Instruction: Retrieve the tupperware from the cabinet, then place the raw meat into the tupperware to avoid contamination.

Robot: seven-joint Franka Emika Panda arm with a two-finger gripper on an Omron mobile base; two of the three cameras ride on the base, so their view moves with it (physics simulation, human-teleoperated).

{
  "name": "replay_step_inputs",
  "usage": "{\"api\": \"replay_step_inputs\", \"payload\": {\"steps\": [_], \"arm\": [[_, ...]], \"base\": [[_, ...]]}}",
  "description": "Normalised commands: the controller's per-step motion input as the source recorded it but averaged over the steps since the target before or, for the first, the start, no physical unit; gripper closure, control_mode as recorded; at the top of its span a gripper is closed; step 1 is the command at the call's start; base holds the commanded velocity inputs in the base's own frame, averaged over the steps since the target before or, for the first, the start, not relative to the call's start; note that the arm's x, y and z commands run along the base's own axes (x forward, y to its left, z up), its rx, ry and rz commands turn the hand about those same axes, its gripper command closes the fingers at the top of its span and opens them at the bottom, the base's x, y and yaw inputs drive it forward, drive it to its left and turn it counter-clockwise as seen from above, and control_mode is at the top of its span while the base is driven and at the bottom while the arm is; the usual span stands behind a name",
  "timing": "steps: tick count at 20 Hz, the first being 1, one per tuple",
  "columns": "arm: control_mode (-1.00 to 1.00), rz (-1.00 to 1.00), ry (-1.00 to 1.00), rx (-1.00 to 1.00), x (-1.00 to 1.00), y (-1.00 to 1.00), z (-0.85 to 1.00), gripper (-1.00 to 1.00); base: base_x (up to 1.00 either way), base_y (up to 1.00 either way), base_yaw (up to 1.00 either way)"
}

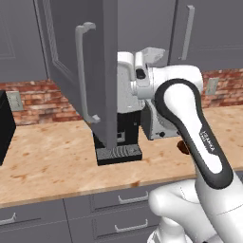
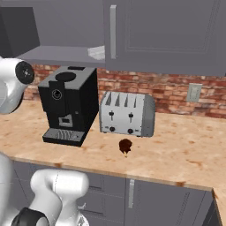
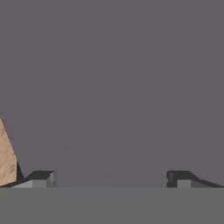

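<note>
The cabinet's left door point(image 1: 97, 57) stands swung open, its long bar handle point(image 1: 81, 71) facing me. On the open cabinet shelf point(image 2: 57, 55) rests the pale tupperware point(image 2: 97, 53), near the closed right door. The raw meat point(image 2: 126, 146) lies on the counter in front of the toaster; my arm partly covers the raw meat point(image 1: 182, 147) in the left base view. My gripper point(image 3: 111, 179) is open, its fingertips point(image 3: 41, 178) wide apart with nothing between them, facing a flat grey surface close up. My wrist point(image 1: 142, 76) sits just right of the open door's edge.
A black coffee machine point(image 2: 70, 106) and a silver toaster point(image 2: 128, 114) stand on the wooden counter point(image 2: 185, 145) under the cabinet. A wall outlet point(image 2: 194, 92) is on the brick backsplash. Grey drawers point(image 1: 118, 199) run below the counter edge.
</note>
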Motion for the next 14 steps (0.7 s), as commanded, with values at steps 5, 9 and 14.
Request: {"api": "replay_step_inputs", "payload": {"steps": [5, 9, 14], "arm": [[-1.0, -0.06, -0.11, -0.05, 0.0, 0.72, -0.02, -1.0], [-1.0, -0.09, -0.01, -0.02, 0.0, 0.45, -0.01, -1.0], [-1.0, -0.04, 0.0, -0.01, 0.0, 0.09, 0.0, -1.0]], "base": [[0.0, 0.0, 0.0], [0.0, 0.0, 0.0], [0.0, 0.0, 0.0]]}}
